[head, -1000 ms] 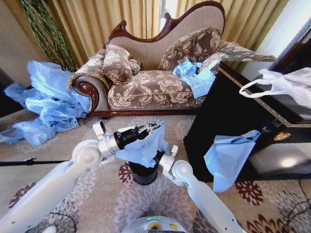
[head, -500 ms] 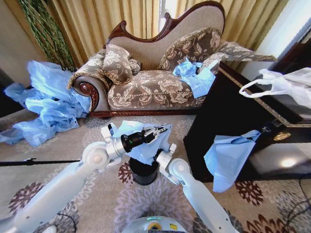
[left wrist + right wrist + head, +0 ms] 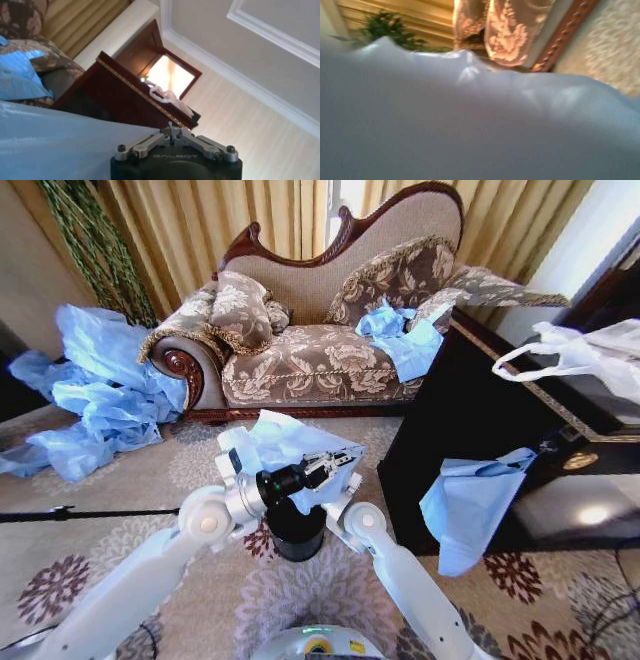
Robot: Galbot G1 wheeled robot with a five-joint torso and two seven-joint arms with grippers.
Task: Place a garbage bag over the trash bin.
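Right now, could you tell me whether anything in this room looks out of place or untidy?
Yes: a heap of blue plastic sheeting sprawls on the floor beside the sofa, another crumpled piece lies on its seat, and a blue sheet hangs off the dark cabinet.

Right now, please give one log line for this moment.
left pincer: shut on bag | bag: held above bin, not yet over rim | right pincer: behind bag

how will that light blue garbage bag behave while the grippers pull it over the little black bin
Probably floppy: the garbage bag bunches and drapes over the right gripper above the trash bin. Likely very light, being thin and crinkled. It may slip or billow, so its mouth could be hard to keep open.
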